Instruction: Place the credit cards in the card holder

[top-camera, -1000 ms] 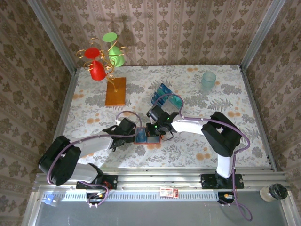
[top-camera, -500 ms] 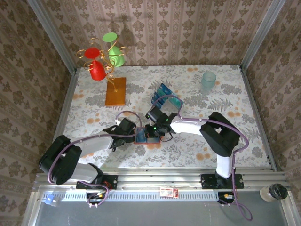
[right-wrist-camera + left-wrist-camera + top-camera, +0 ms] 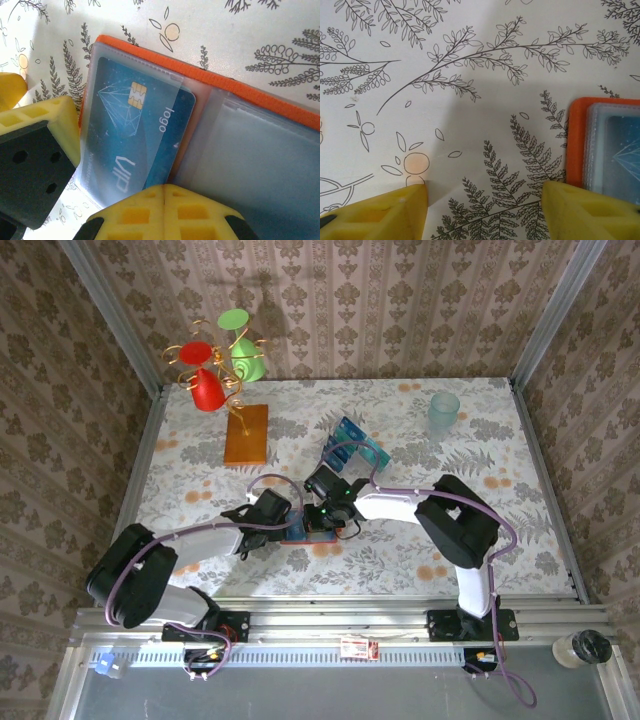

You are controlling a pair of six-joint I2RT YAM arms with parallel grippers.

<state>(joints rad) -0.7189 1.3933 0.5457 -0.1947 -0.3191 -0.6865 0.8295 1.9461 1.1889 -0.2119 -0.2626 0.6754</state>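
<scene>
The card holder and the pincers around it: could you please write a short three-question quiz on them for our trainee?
1. True or false: the card holder lies open, with its clear sleeves facing up.
2. Which word shows on the blue card in the holder? A) VIP B) GOLD C) BANK
3. Fill in the blank: the fingers of the right pincer are pressed together, so it is ____.

Key: 1 true; 2 A; 3 shut.
</scene>
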